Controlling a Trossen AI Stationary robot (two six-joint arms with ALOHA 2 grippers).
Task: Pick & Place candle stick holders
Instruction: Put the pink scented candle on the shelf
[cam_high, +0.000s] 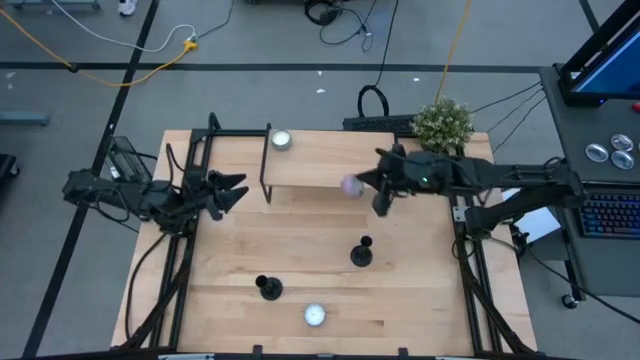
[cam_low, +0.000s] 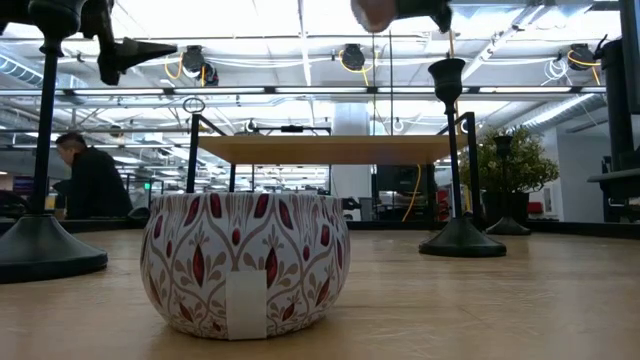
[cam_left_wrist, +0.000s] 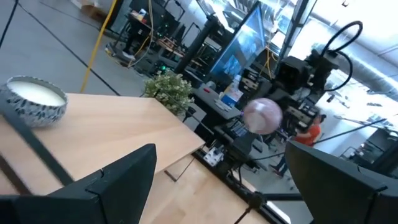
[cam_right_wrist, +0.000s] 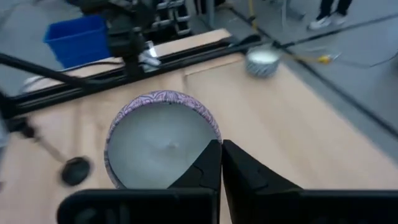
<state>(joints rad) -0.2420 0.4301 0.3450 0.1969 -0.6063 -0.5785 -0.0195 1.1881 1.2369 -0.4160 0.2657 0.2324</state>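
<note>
Two black candle stick holders stand on their disc bases on the table, one at mid right (cam_high: 362, 252) (cam_low: 460, 150) and one nearer the front (cam_high: 268, 288) (cam_low: 45, 130). A third holder (cam_low: 504, 185) shows far back in the low view. My right gripper (cam_high: 360, 183) (cam_right_wrist: 221, 163) is shut on a purple patterned candle tin (cam_high: 349, 185) (cam_right_wrist: 161, 140), in the air by the raised shelf (cam_high: 320, 160). My left gripper (cam_high: 238, 190) is open and empty over the table's left side. My right gripper pinches the tin's rim (cam_right_wrist: 214, 138) on the side toward the arm, one finger over the wax inside and one outside. The fingers come slanting down from the table's right side. The tin hangs steeply tilted, open top toward the arm, lifted clear of the table.
A white patterned candle tin (cam_high: 314, 316) (cam_low: 245, 262) sits near the front edge. Another tin (cam_high: 280, 140) (cam_left_wrist: 32, 99) sits on the shelf's left end. A potted plant (cam_high: 442, 124) stands at the far right corner.
</note>
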